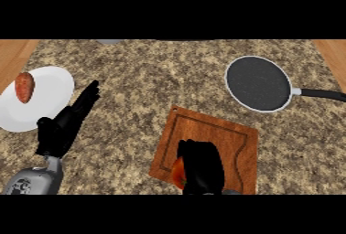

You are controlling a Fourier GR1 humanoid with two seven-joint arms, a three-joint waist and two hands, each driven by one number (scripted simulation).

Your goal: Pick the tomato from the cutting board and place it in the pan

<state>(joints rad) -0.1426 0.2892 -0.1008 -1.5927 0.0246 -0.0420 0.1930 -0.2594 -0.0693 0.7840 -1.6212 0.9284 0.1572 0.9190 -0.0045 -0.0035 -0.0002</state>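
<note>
Right hand (201, 165): we are seeing fingers (200, 151) curling round tomato (178, 173), apparently grasping it and mostly hiding it, over near end of cutting board (216, 130). Pan (258, 83) sitting well apart. Left hand (67, 121) resting open beside plate (51, 89).

Even, flat light all over. The plate (52, 93) left of the left hand (63, 124) glows brightest white. The right hand (201, 165), curled round the tomato (178, 172), reads near-silhouette black. Beside it, the left edge of the cutting board (216, 132) runs darker.

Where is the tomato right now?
Head view, lower middle: the tomato is at the near end of the cutting board, mostly hidden by the right hand curled round it.
</note>
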